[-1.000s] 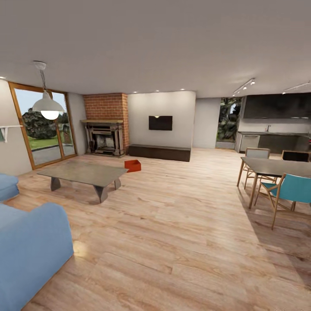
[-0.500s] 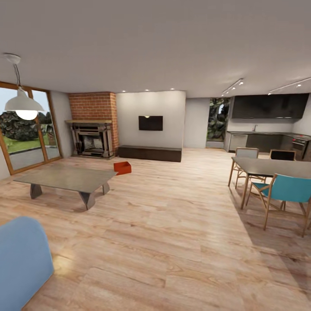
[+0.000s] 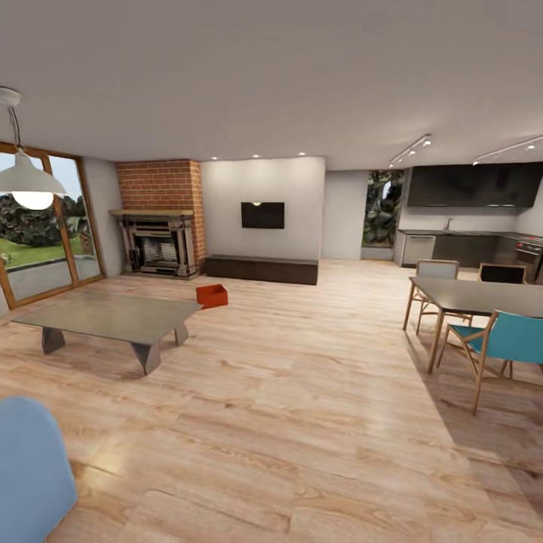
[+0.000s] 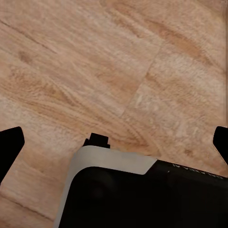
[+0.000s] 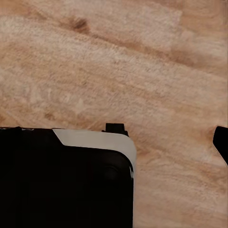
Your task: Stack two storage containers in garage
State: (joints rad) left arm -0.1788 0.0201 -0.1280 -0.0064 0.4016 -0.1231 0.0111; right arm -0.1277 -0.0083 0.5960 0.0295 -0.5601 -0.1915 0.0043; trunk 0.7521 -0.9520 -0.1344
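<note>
One container (image 3: 213, 295): orange-red, open-topped, plain walls, small at this range. It sits on the wood floor (image 3: 302, 392) of the living room, off the far right corner of the glass table (image 3: 113, 317), between that and the long dark cabinet (image 3: 261, 269). Apart from both. A second box is not made out.

Head view takes in the brick fireplace (image 3: 160, 219), glass doors (image 3: 41, 226), wall TV (image 3: 262, 215), a pendant lamp (image 3: 26, 177) cut by the left edge, a blue sofa (image 3: 30, 467) corner cut off at bottom left, a dining table (image 3: 475, 296) with a teal chair (image 3: 498, 339), and a dark kitchen (image 3: 467, 219) at far right.

Left wrist view: floor planks close up, the robot's dark base with a pale rim, and the left gripper (image 4: 114, 142) with black fingertips (image 4: 10, 142) at opposite edges, so jaws wide apart, holding nothing.

Right wrist view: same planks and base; right gripper (image 5: 114, 137) shows one fingertip (image 5: 221, 141) at the edge, the other lost against the black base. Jaws: cannot tell.
</note>
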